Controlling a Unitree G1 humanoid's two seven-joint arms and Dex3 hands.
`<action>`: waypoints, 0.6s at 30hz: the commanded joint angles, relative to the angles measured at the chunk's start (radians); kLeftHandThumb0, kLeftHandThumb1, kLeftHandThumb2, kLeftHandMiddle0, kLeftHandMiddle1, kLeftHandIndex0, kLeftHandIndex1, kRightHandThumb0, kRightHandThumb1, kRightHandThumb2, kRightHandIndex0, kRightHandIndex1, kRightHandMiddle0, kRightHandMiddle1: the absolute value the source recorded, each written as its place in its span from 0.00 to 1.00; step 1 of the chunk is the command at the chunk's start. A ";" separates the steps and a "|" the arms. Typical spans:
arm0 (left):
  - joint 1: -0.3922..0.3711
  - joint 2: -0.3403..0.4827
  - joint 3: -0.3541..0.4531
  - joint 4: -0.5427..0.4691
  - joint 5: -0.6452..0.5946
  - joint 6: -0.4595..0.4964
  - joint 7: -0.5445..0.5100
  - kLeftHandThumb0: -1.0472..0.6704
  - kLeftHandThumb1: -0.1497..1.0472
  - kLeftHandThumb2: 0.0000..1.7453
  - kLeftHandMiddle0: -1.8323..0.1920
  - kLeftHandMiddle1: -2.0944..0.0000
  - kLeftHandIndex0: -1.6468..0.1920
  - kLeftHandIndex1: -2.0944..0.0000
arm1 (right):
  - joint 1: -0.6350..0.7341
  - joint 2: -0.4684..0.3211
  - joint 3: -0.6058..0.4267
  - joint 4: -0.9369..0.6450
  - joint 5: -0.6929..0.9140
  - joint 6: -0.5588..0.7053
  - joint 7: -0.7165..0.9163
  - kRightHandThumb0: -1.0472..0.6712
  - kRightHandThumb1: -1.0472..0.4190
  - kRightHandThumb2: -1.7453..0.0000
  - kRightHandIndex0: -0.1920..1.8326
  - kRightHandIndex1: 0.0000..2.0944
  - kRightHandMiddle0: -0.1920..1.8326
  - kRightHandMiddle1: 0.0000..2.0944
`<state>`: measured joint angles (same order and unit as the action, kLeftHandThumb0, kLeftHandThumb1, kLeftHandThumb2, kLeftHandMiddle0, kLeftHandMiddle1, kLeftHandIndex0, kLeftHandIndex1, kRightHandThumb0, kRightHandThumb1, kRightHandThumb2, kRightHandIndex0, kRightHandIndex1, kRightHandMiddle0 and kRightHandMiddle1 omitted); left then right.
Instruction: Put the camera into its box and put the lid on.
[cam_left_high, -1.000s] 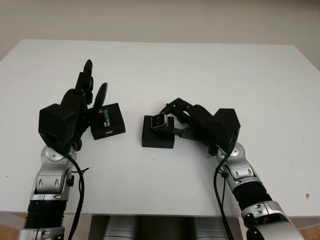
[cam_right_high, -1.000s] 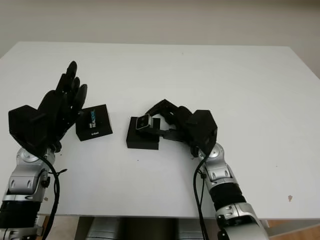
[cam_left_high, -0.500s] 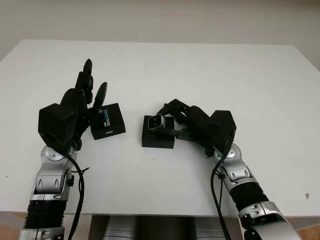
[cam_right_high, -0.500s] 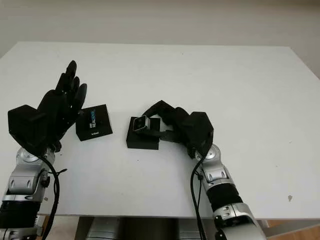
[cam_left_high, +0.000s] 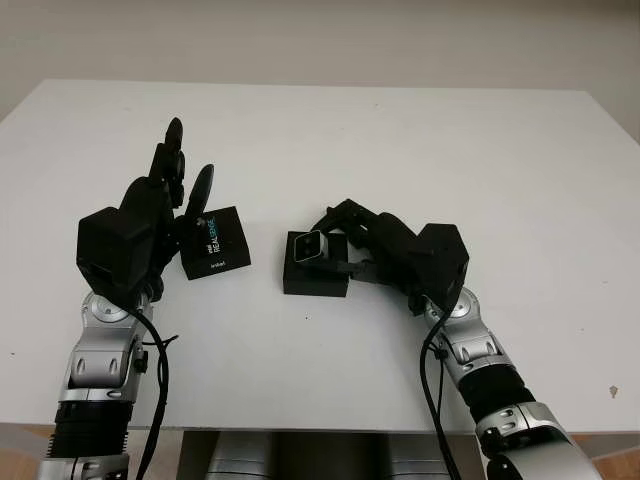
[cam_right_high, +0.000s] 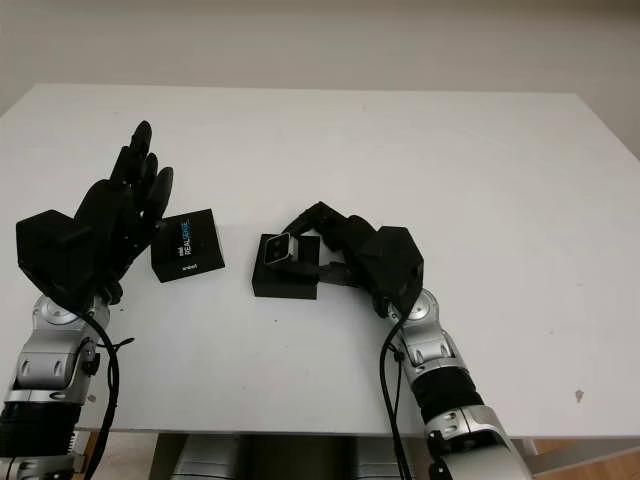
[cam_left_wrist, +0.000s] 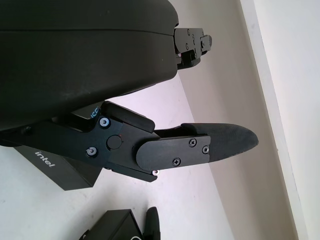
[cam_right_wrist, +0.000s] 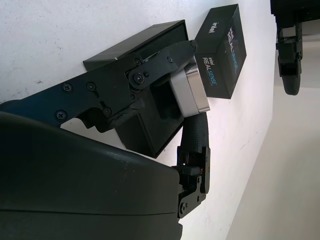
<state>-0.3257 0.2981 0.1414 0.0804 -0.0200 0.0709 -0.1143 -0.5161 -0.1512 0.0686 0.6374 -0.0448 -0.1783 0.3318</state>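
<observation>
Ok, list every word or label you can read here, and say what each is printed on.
"intel REALSENSE": top face of the lid, which lies on the table beside the box.
"intel": side face of the lid, seen in the left wrist view.
The camera, held by the right hand over the box, bears no readable text.

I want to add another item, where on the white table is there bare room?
Bare: the white table beyond both hands, and its right side. Crowded: the middle, where the right hand holds the small silver camera over the open black box, the printed black lid beside the open left hand.
</observation>
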 joint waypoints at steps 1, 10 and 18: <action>0.014 0.004 0.009 -0.021 -0.003 0.002 -0.001 0.16 1.00 0.29 0.97 0.98 0.97 0.98 | -0.001 -0.005 0.012 0.005 -0.013 -0.008 0.000 0.34 0.09 0.97 0.16 0.03 0.26 0.80; 0.018 0.006 0.009 -0.022 -0.004 -0.002 -0.001 0.16 1.00 0.29 0.97 0.98 0.97 0.98 | -0.004 -0.011 0.014 0.004 -0.022 0.002 0.001 0.34 0.08 0.97 0.16 0.02 0.25 0.80; 0.025 0.006 0.008 -0.033 -0.005 0.008 -0.002 0.17 1.00 0.29 0.97 0.98 0.97 0.98 | 0.007 -0.035 0.058 0.003 -0.086 -0.076 0.000 0.33 0.08 0.97 0.16 0.02 0.25 0.81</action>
<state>-0.3081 0.2981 0.1416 0.0678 -0.0236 0.0768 -0.1144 -0.5170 -0.1815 0.1052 0.6378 -0.1150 -0.2321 0.3309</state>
